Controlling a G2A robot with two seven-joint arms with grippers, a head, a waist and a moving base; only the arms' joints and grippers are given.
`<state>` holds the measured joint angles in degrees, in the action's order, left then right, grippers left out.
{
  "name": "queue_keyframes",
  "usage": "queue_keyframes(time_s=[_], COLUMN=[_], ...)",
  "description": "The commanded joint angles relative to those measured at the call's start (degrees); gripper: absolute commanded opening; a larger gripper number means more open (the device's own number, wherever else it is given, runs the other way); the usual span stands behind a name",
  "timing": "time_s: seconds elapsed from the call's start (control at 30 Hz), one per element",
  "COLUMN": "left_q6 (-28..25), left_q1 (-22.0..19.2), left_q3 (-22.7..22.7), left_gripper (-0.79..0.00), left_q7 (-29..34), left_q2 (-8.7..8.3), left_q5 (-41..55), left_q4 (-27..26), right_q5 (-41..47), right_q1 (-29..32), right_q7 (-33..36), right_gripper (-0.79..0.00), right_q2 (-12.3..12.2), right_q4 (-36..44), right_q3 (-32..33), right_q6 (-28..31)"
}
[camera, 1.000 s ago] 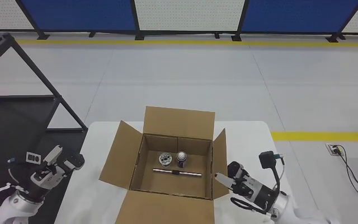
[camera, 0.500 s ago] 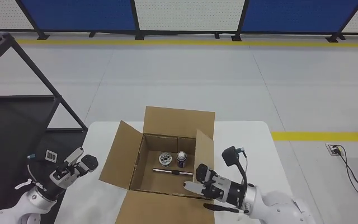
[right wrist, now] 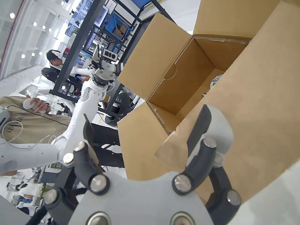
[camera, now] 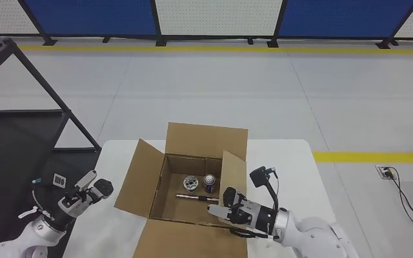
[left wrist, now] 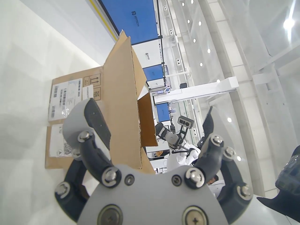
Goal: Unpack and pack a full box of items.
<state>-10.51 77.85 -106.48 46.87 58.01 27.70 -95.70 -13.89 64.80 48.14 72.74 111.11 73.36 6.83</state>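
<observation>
Cardboard is what has moved: the right flap (camera: 233, 169) of the box (camera: 205, 138), which leaned outward a second ago, now stands up and tips in over the opening. The right gripper (camera: 226, 209) did it, swinging in from outside that flap to the box's near right corner. Its jaws are spread wide and grip nothing; the flap's lower corner sits in the gap between them, with one finger (right wrist: 206, 120) seemingly against its outer face (contact is hard to confirm).

Beyond the jaws, down on the box floor, lie a silver round part (camera: 190, 183), a dark can (camera: 210, 182) and a thin rod (camera: 200, 198), none of them disturbed.

The left gripper (camera: 97, 187) has crept slightly toward the left flap, jaws wide and empty, the box wall ahead of them but apart.

Judged from this, a flap is being folded shut, so closing has begun rather than unloading
</observation>
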Motion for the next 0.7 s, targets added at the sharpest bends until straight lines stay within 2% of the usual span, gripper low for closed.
queue_keyframes(time_s=[0.0, 0.27, 0.4, 0.67], left_q6=[1.25, 6.53, 6.34, 6.74], left_q1=[0.08, -1.81, -2.91, -3.88], left_q3=[0.06, 2.14, 2.95, 4.74], left_gripper=[0.0, 0.0, 0.0, 0.0], left_q7=[0.56, 1.87, 1.92, 2.69], left_q2=[-0.14, -0.73, -0.82, -1.05], left_q5=[-0.85, -6.44, -6.46, -7.5], left_q4=[-0.75, -1.97, -2.22, -3.62], right_q5=[1.42, -0.3, -1.01, 0.67], right_q1=[-1.68, -8.19, -9.98, -10.5], right_q7=[-0.14, -3.86, -5.79, -5.22], right_gripper=[0.0, 0.0, 0.0, 0.0], right_q2=[0.11, 0.96, 1.26, 1.11], right_q4=[-1.96, -8.31, -10.99, -13.45], right_q3=[-0.82, -5.97, -7.3, -6.5], right_q6=[-1.2, -7.54, -9.93, -10.27])
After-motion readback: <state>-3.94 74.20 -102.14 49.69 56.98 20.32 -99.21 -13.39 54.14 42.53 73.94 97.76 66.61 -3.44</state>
